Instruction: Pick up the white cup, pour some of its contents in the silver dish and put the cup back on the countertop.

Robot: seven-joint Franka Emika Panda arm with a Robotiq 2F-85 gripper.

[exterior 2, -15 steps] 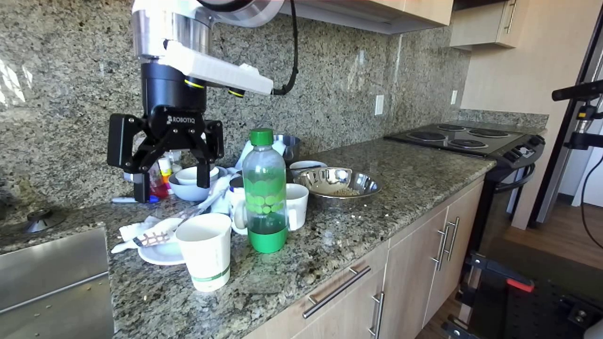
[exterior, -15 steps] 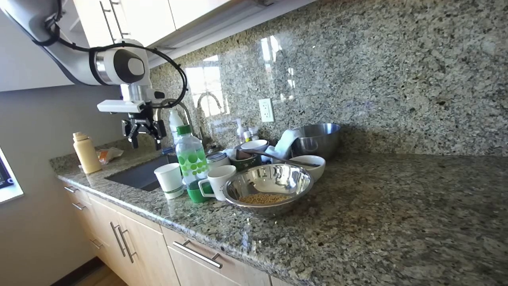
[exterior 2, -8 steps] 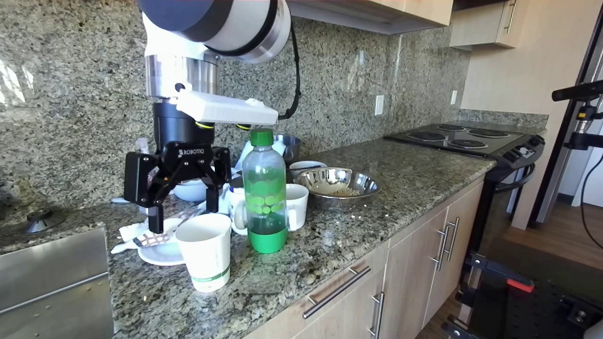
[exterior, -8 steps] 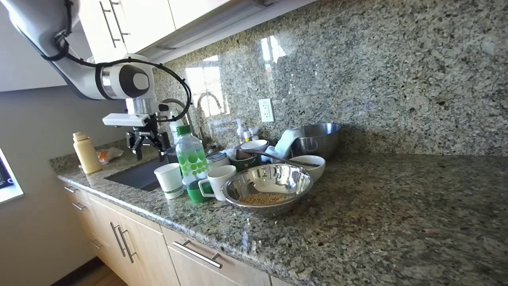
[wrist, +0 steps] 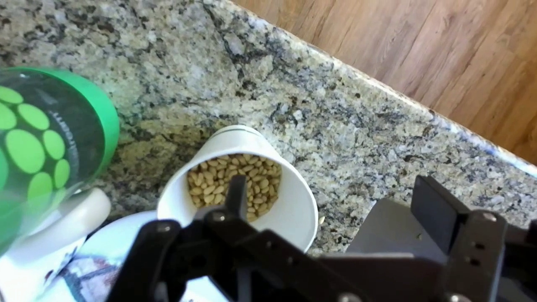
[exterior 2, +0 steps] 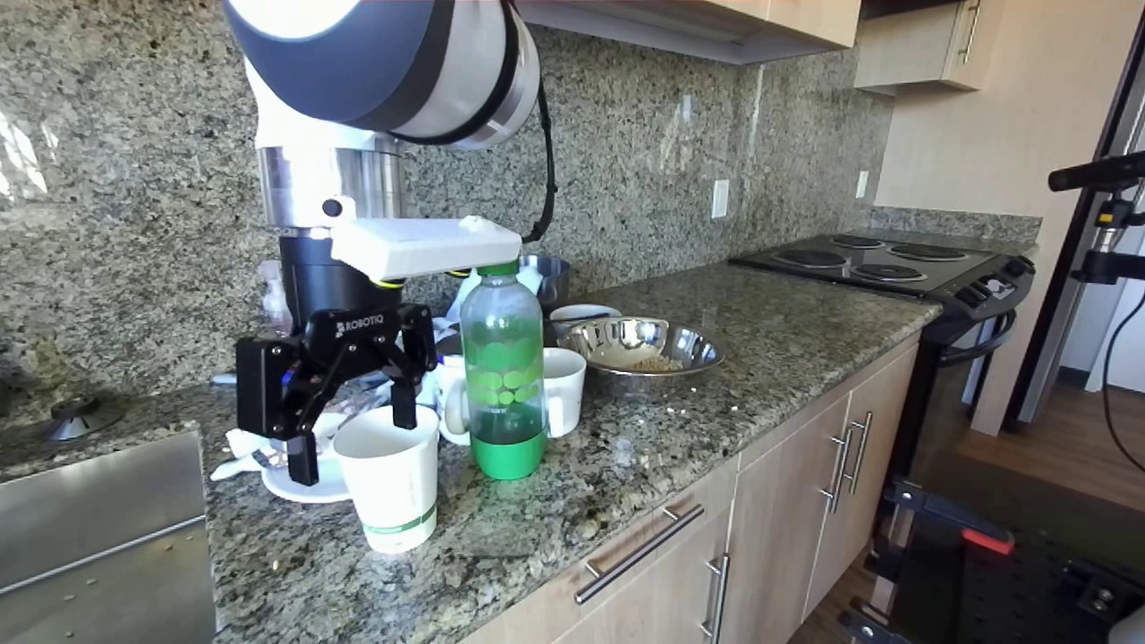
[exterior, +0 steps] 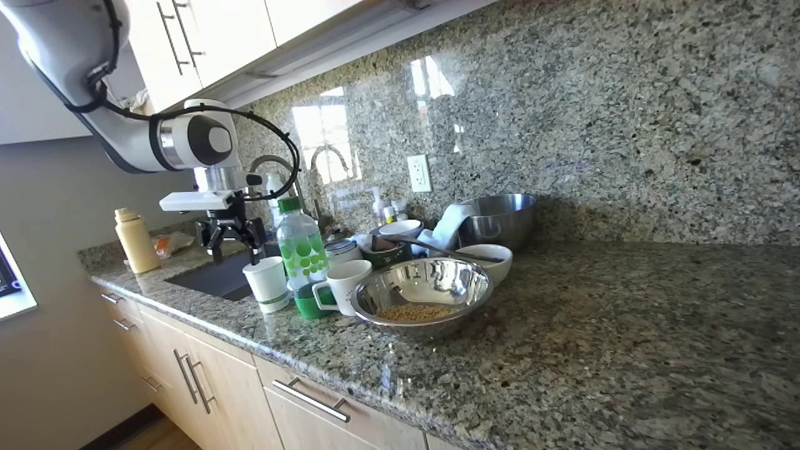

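Observation:
The white cup (exterior: 267,282) stands upright on the granite countertop (exterior: 581,350), beside the green bottle; it also shows in an exterior view (exterior 2: 394,492). In the wrist view the cup (wrist: 295,201) holds tan grains. My gripper (exterior 2: 353,441) is open and empty, pointing down at the cup's rim. In the wrist view the gripper (wrist: 335,195) has one finger over the cup's mouth and the other beyond its rim, toward the sink. I cannot tell if that finger dips inside. The silver dish (exterior: 437,281), with some grains in it, lies past the bottle and mug; it also shows in an exterior view (exterior 2: 693,349).
The green bottle (exterior 2: 505,385) stands close beside the cup, with a white mug (exterior: 350,284) behind it. A small plate (exterior 2: 309,487) lies beside the cup. The sink (exterior 2: 98,546) is at the other side. A white bowl (exterior: 494,269) and large metal bowl (exterior: 500,225) stand farther along.
My gripper has come down toward the cup, and its fingertips are now at rim height. It stays open. The cup, bottle and dish have not moved.

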